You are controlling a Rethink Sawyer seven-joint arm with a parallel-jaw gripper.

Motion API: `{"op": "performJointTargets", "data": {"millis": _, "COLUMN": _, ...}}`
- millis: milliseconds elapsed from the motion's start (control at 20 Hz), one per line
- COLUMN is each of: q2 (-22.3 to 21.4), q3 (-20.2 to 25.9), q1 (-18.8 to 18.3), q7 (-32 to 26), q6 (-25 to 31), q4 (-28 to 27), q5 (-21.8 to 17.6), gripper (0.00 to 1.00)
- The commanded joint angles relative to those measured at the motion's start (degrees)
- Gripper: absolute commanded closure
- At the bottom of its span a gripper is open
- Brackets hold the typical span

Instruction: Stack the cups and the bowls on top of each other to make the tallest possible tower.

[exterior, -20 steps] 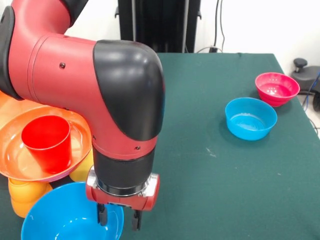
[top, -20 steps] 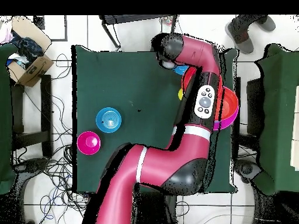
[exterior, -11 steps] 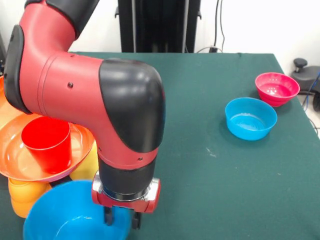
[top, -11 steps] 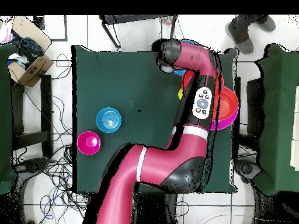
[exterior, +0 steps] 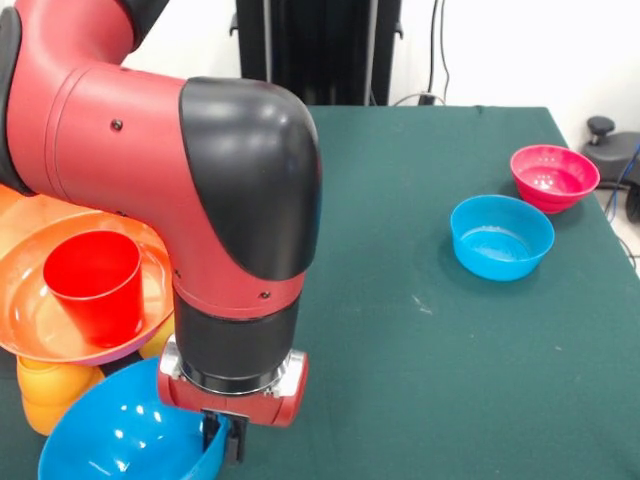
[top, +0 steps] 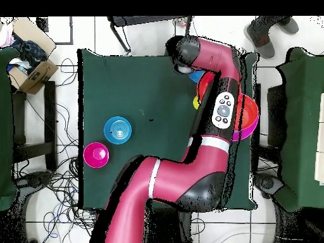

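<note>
Gripper point(exterior: 226, 438): pinching rim of large blue bowl point(exterior: 120, 435), tilted, at 7 o'clock in the front view. Red cup point(exterior: 93, 283): upright in orange-red bowl point(exterior: 30, 330), 9 o'clock. Small blue bowl point(exterior: 500, 236), magenta bowl point(exterior: 553, 177): 2 o'clock.

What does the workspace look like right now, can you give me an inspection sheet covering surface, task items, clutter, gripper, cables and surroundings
Surface: green table cloth, flat.
Job's things: large blue bowl tilted at the near edge; red cup upright in an orange bowl; yellow and orange pieces beneath it; small blue bowl and magenta bowl apart, both empty.
Clutter: nothing seen on the table.
Gripper: gripper shut on the large blue bowl's rim.
Cables: tangled on the floor beside the table.
Surroundings: cardboard box and a person's shoes in the overhead view.
</note>
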Motion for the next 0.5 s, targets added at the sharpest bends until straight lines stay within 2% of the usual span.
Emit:
{"op": "performJointTargets", "data": {"millis": 50, "q2": 1.8, "q3": 4.05, "q1": 0.43, "q7": -10.51, "q6": -0.18, "q4": 6.61, "q5": -3.33, "gripper": 1.0}}
{"op": "performJointTargets", "data": {"millis": 300, "q2": 1.38, "q3": 2.76, "q1": 1.24, "q7": -8.9, "q6": 3.05, "q4": 4.45, "q5": -3.03, "gripper": 1.0}}
{"op": "performJointTargets", "data": {"millis": 500, "q2": 1.31, "q3": 2.71, "q1": 1.87, "q7": -8.42, "q6": 3.34, "q4": 2.55, "q5": -2.34, "gripper": 1.0}}
